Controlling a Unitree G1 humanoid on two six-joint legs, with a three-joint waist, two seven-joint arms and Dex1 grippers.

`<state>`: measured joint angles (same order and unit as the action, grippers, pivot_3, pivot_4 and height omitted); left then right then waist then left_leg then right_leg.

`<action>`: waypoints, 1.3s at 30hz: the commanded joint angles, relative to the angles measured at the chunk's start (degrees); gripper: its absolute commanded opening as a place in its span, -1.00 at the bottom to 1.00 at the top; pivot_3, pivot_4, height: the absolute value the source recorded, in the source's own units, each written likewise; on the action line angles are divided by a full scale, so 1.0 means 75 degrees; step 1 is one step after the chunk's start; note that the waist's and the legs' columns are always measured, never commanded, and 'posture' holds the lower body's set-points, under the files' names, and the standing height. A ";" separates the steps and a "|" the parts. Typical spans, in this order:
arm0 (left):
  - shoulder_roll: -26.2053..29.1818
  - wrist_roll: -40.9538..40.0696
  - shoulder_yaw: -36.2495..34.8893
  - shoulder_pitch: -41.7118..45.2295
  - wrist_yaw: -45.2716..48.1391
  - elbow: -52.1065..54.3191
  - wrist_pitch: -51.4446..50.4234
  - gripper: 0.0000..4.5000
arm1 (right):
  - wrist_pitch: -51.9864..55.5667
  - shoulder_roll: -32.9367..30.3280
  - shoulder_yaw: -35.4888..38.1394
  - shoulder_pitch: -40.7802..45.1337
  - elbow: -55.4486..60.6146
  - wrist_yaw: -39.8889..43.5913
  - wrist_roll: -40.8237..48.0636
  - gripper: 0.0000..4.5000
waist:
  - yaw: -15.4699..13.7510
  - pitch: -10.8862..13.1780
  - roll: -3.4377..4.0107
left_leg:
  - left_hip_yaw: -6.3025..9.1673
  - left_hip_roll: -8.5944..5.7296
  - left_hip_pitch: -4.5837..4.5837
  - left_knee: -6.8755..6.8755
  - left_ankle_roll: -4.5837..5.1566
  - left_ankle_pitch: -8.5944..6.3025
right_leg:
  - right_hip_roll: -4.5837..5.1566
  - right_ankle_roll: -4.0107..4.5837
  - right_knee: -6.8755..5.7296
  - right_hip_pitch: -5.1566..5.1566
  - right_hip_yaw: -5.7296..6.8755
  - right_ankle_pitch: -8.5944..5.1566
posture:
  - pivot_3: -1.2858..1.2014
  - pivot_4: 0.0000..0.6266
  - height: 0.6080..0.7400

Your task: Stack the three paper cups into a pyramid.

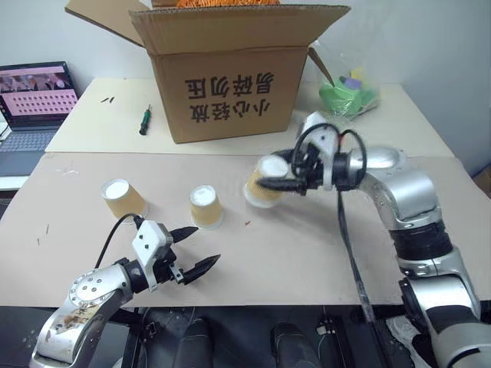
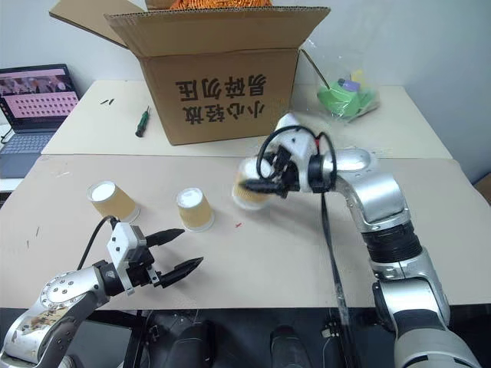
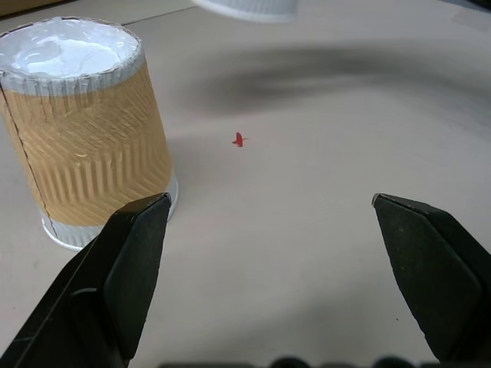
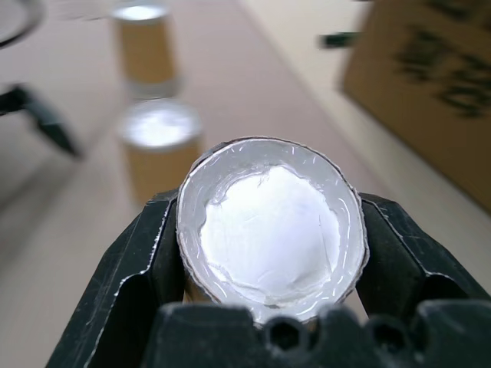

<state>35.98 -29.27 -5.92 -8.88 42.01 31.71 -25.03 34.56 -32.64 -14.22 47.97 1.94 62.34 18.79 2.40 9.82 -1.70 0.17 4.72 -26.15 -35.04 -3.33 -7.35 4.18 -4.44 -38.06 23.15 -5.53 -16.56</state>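
Biggest item is the cardboard box [image 1: 230,73] at the back of the counter [image 1: 307,253]; it isn't part of the job, so I'm steering clear of it.

Right end effector [image 1: 270,184] is clamped on one paper cup [image 2: 247,192], carried off the counter, upside down and tilted, with its base up and toward the wrist camera. The black fingers [image 4: 146,253] sit either side of the ribbed wall just below the base.

The other two paper cups stand upside down on the counter, well apart: the middle cup [image 1: 205,207] and the left cup [image 1: 123,198].

Left end effector [image 1: 192,249] has its jaws wide apart, empty, just in front of the middle cup.

Handling, my read: the cups are very light, thin-walled and easily crushed. The ribbing gives friction. Grip mid-wall near the stiffer base ring with a light squeeze. The upturned base is a small landing area, so a nudge would likely topple it.
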 commanded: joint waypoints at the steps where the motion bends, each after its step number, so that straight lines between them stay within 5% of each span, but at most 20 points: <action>1: 0.0026 -0.0048 -0.0064 0.0127 -0.0013 0.0190 0.0034 1.00 | -0.0978 0.0245 -0.0547 0.0218 -0.0656 0.0320 -0.0593 0.21 | -0.0001 -0.0001 -0.0002 | 0.0000 0.0000 0.0001 -0.0002 0.0000 0.0000 | 0.0000 0.0000 0.0000 -0.0002 0.0000 0.0000 | 0.03 -0.52 0.40; 8: 0.0016 -0.0138 -0.0054 0.0250 -0.0224 0.0426 -0.0246 1.00 | -0.2143 0.1121 -0.1137 0.0745 -0.2314 0.0455 -0.1432 0.21 | 0.0004 0.0000 -0.0001 | 0.0000 -0.0001 -0.0002 0.0004 -0.0001 0.0000 | -0.0001 0.0000 -0.0001 0.0004 0.0000 0.0000 | 0.03 -0.52 0.40; 19: 0.0022 -0.0240 -0.0213 0.0123 -0.0343 0.0636 -0.0406 1.00 | -0.2307 0.1785 -0.1018 0.0954 -0.2758 0.0488 -0.1700 0.21 | -0.0079 0.0000 -0.0001 | 0.0002 0.0002 -0.0001 0.0009 -0.0002 0.0000 | -0.0004 0.0001 -0.0003 0.0004 0.0004 0.0001 | 0.03 -0.52 0.40; 20: 0.0020 -0.0247 -0.0219 0.0102 -0.0345 0.0640 -0.0396 1.00 | -0.2279 0.1795 -0.0992 0.0931 -0.2726 0.0466 -0.1700 0.65 | -0.0081 0.0000 -0.0001 | 0.0002 0.0003 -0.0001 0.0010 -0.0002 0.0000 | -0.0005 0.0001 -0.0003 0.0004 0.0004 0.0001 | 0.03 -0.52 0.40; 22: 0.0014 -0.0232 -0.0211 0.0082 -0.0346 0.0629 -0.0371 1.00 | -0.2215 0.1757 -0.0943 0.0876 -0.2600 0.0463 -0.1674 0.92 | -0.0088 0.0000 -0.0001 | 0.0002 0.0003 -0.0001 0.0011 -0.0002 0.0000 | -0.0005 0.0002 -0.0004 0.0005 0.0004 0.0001 | 0.03 -0.52 0.40; 26: -0.0087 -0.0156 -0.0192 -0.0022 -0.0415 0.0581 -0.0274 1.00 | -0.1457 0.1470 -0.0164 0.0781 -0.1463 0.0531 -0.0891 0.99 | -0.0131 0.0001 0.0000 | 0.0001 0.0002 -0.0003 0.0011 -0.0002 0.0000 | -0.0004 0.0002 -0.0002 0.0006 0.0004 0.0001 | 0.03 -0.52 0.40; 32: -0.1187 0.0547 -0.1002 -0.1476 -0.1718 0.0718 0.0569 1.00 | 0.1016 0.0628 0.1880 0.1147 0.0742 0.0226 0.1472 0.99 | -0.0173 0.0002 -0.0001 | 0.0000 0.0003 -0.0007 0.0012 -0.0006 -0.0004 | -0.0001 0.0004 0.0002 0.0008 0.0004 -0.0001 | 0.03 -0.52 0.40; 39: -0.2696 0.1339 -0.2387 -0.1752 -0.3898 0.0322 0.1010 1.00 | 0.1927 0.0168 0.2472 0.0734 0.1886 -0.1069 0.1874 0.99 | -0.0212 -0.0006 -0.0012 | 0.0001 0.0005 0.0005 -0.0001 -0.0005 -0.0004 | -0.0001 0.0015 -0.0002 0.0003 0.0005 -0.0007 | 0.03 -0.52 0.40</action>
<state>15.91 -19.84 -22.00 -23.34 15.12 34.46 -18.55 47.76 -31.03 2.70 53.27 13.01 56.63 30.94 0.80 9.78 -1.79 0.17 4.75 -26.12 -35.11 -3.37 -7.38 4.19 -4.33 -38.08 23.16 -5.49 -16.61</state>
